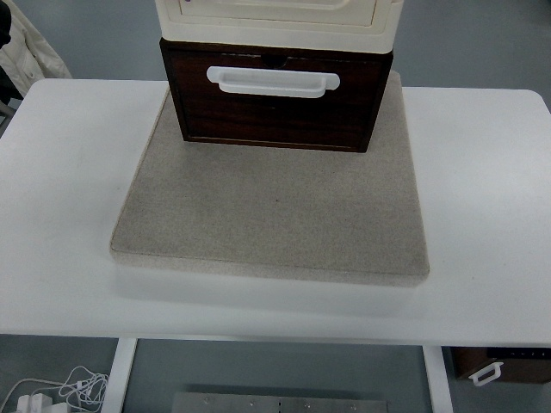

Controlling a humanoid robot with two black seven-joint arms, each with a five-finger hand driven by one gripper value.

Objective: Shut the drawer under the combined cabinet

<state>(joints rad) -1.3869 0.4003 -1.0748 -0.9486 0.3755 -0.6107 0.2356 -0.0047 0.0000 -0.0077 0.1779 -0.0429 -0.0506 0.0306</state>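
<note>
1. The drawer [275, 107] sits at the top centre of the view, at the far middle of the table, under a cream cabinet [277, 19].
2. Its front is dark brown wood grain, with a slightly raised frame round the edge.
3. A white handle [273, 81] runs across the upper part of that front, long and rounded, with a hollow along its underside.
4. The drawer front appears to stand a little forward of the cabinet above it; how far out it is cannot be told from this steep angle.
5. Only the lower edge of the cabinet shows, cut off by the top of the frame; it has a pale panel line across its front.
6. Both stand on a square grey-beige mat [271, 211], at its far edge, with the mat's bare area spread out toward the camera.
7. The mat is thick, with a speckled felt-like face and soft rounded corners, and lies about in the middle of the table.
8. The table [482, 189] is white, smooth and rounded at its far corners; two white legs show below its near edge.
9. The floor [275, 374] around is blue-grey.
10. White cables [60, 391] lie tangled on the floor at the lower left.
11. A second dark box [504, 366] with a white handle lies under the table at the lower right.
12. A pale cloth [26, 52] hangs at the upper left edge.
13. Neither robot hand is in view, so their state cannot be told.
</note>
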